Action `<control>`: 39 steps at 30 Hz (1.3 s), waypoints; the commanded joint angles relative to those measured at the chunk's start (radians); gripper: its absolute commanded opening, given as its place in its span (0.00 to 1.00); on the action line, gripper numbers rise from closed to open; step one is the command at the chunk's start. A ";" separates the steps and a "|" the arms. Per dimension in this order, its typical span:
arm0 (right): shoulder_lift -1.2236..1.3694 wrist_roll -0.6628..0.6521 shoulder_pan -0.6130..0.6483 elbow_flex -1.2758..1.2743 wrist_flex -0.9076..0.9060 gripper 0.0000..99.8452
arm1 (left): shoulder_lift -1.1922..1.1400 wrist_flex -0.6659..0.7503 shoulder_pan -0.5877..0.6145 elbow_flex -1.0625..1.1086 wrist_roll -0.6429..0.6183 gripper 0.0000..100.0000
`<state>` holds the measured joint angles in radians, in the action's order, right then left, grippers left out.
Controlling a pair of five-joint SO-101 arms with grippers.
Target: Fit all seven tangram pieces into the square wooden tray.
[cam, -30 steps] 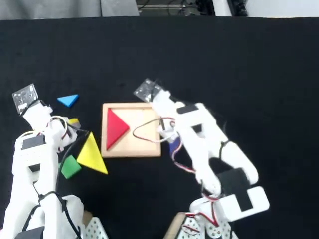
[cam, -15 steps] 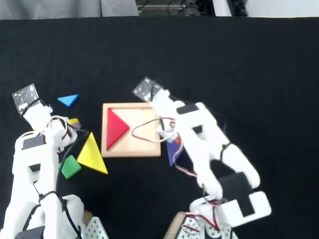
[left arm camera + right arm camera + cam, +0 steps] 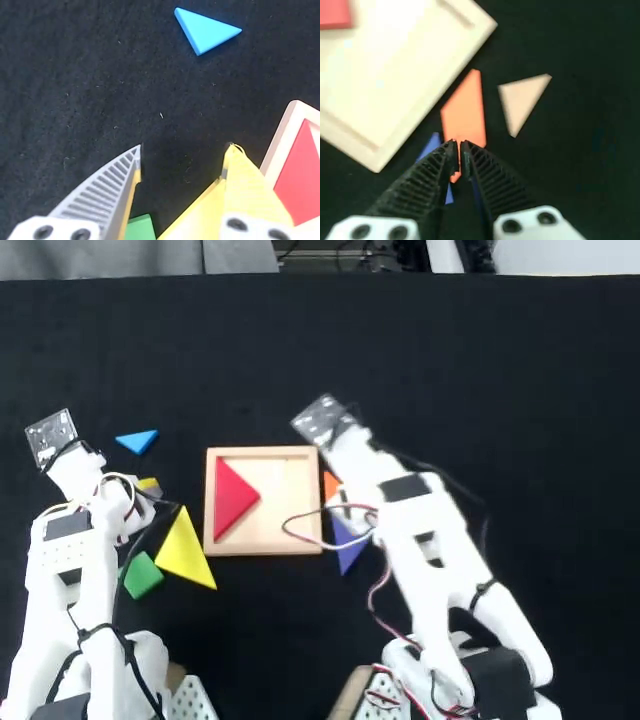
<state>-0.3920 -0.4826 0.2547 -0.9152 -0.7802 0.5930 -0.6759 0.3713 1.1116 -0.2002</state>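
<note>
So: one of seven in. Wooden tray (image 3: 280,480) sits in the counter's (image 3: 500,360) left half. Only the red triangle (image 3: 233,497) lies in it, long side against the tray's left wall. Out on the counter: yellow triangle (image 3: 185,550), green square (image 3: 141,576) and light-blue triangle (image 3: 137,441) nearer the left edge. Orange parallelogram (image 3: 331,485), blue triangle (image 3: 345,545) and pale triangle (image 3: 520,100) lie just off the tray's right side. Right tool (image 3: 458,146) is pinched closed, gripping nothing, tips over the orange piece. Left tool (image 3: 184,150) is part open and empty above bare counter, between light-blue triangle and yellow triangle. Six placements left, I'd say.
</note>
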 commanded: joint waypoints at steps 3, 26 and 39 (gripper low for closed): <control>0.114 -0.018 0.043 0.073 -0.008 0.16 | 0.020 0.018 -0.007 -0.005 -0.002 0.26; 0.228 -0.055 0.086 0.154 -0.006 0.13 | 0.020 0.018 -0.007 -0.010 -0.002 0.26; 0.352 -0.055 0.058 0.242 -0.043 0.13 | 0.020 0.018 -0.005 -0.007 0.000 0.26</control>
<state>-0.0437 -0.5255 0.3330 -0.7127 -0.8124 0.5930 -0.6759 0.3713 1.1116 -0.2002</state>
